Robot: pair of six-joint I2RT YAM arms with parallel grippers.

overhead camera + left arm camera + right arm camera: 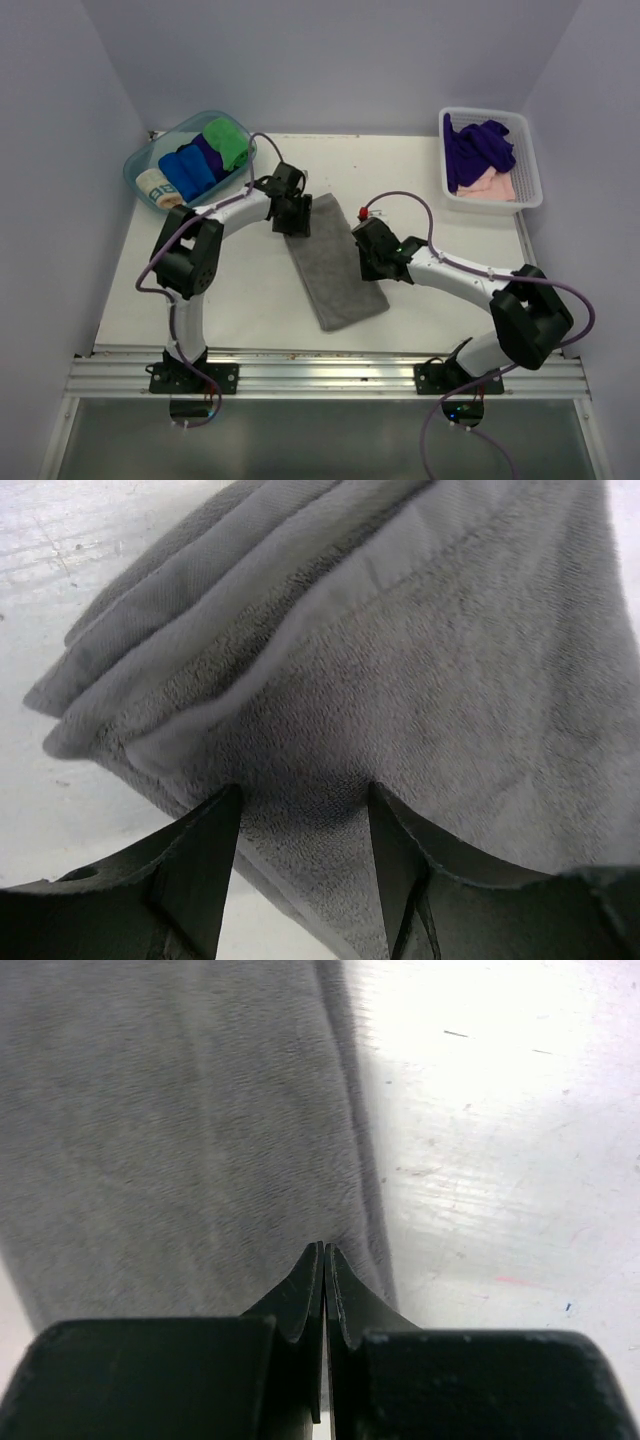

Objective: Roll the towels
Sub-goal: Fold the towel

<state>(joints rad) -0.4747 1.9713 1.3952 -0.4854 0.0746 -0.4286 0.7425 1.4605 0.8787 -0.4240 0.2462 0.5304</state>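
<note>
The grey towel (335, 265) lies folded in a long strip in the middle of the table. My left gripper (292, 215) is at its far left end. In the left wrist view the left gripper (303, 792) is open, its fingertips (225, 810) down on the grey towel (420, 660), whose layered folded edge shows at the left. My right gripper (368, 255) is at the strip's right edge. In the right wrist view the right gripper (322, 1250) is shut with nothing between the jaws, over the grey towel (170, 1130) near its right edge. The dark purple towel (478, 147) and pale pink towel (490, 184) lie in the white basket.
A white basket (530, 170) stands at the back right. A blue-tinted tub (150, 155) at the back left holds rolled cloths in blue, green, purple and cream. Bare white table (500, 1160) lies to the right of the grey strip. Walls enclose the table on three sides.
</note>
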